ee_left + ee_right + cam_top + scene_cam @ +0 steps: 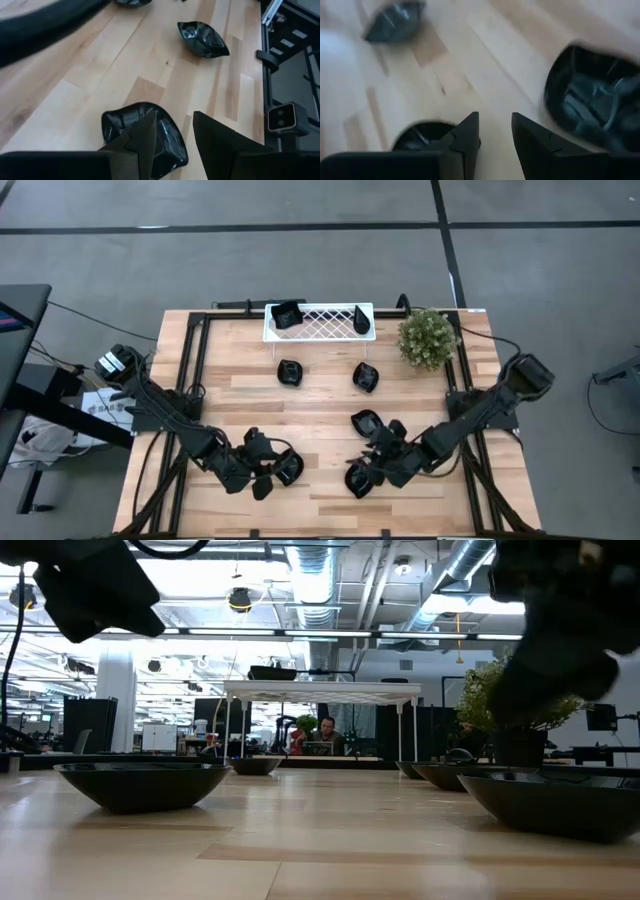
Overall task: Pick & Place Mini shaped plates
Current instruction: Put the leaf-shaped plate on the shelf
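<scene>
- Down at the table's front, your left gripper (pixel 172 135) sat parted, one finger over a black plate (pixel 125 122).
- Your right gripper (pixel 495 132) was parted too, bare wood between; plates (pixel 592 100) lay either side.

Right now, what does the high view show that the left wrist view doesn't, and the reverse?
Only the high view shows the white lattice tray holding two plates, the potted plant, and the right end effector among the plates on the right.

Only the left wrist view shows the left end effector open, one finger over a plate, the other past its rim.

Both show the wooden table and that plate under the left end effector.
</scene>
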Controlling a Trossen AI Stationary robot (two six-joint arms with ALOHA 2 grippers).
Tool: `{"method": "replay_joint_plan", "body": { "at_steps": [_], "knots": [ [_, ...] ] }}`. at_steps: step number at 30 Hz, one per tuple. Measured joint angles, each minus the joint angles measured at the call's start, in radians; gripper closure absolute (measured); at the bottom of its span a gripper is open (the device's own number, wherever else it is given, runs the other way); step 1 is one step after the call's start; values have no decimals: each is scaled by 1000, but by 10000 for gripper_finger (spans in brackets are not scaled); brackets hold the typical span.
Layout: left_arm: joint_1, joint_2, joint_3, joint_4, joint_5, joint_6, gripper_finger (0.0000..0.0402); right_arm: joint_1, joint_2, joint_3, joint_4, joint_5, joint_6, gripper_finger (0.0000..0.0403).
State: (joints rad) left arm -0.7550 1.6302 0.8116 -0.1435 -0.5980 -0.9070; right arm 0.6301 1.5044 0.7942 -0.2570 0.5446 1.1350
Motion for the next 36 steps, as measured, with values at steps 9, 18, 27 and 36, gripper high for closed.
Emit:
{"method": "replay_joint_plan", "body": {
  "at_steps": [9,18,27,36],
  "knots": [
    [-24,0,0,39,0,0,270,6,139,53,8,-226,53,291],
    [-24,0,0,47,0,0,270,4,150,62,4,-264,44,291],
    [-23,0,0,51,0,0,270,2,152,62,3,-278,44,304],
    [-23,0,0,53,0,4,270,2,152,62,4,-279,49,375]
  ]
}}
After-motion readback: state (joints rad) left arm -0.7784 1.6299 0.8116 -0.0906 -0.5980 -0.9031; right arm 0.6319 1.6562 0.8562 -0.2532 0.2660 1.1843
